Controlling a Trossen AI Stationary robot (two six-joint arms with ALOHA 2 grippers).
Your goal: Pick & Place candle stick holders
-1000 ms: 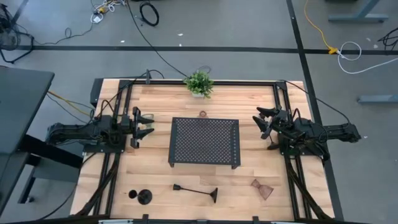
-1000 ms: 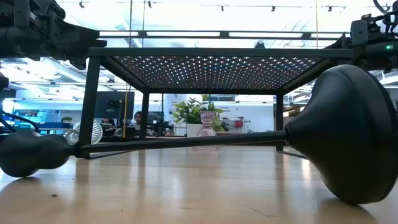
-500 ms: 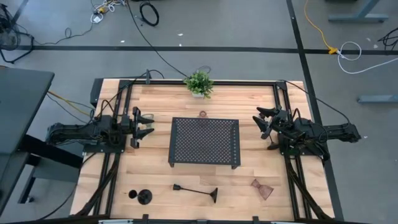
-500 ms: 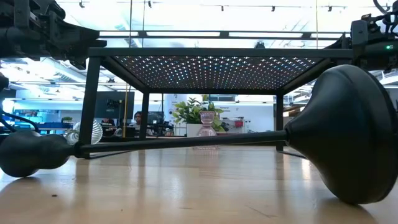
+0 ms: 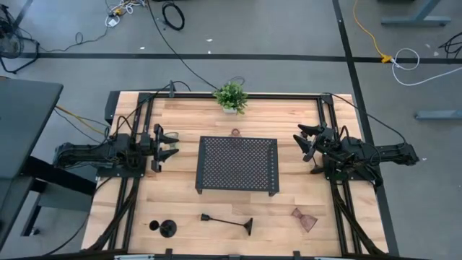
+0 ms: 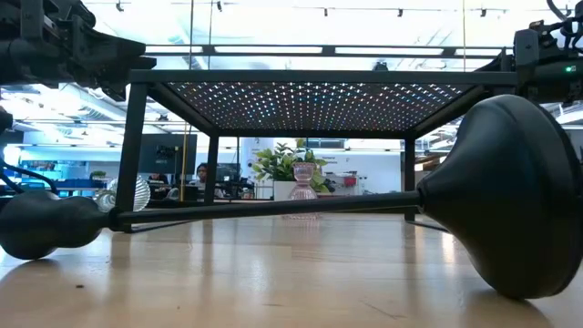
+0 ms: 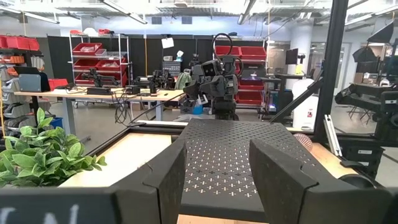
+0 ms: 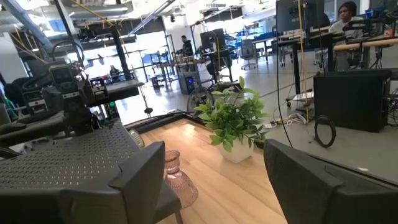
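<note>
A slim black stemmed holder (image 5: pixel 227 222) lies on its side near the table's near edge. Its flared base (image 6: pixel 510 196) and cup end (image 6: pixel 36 223) rest on the wood. A short black holder (image 5: pixel 167 228) stands to its left. A pinkish glass cup (image 5: pixel 304 218) lies to its right. A small pink glass cup (image 5: pixel 235 132) stands just beyond the tray's far edge and shows in the right wrist view (image 8: pixel 174 177). My left gripper (image 5: pixel 167 143) is open and empty left of the tray. My right gripper (image 5: pixel 307 141) is open and empty right of it.
The black perforated tray (image 5: pixel 237 165) stands on legs in the table's middle, between the two grippers. A small green potted plant (image 5: pixel 231 96) sits at the far edge. Bare wood lies around the holders along the near edge.
</note>
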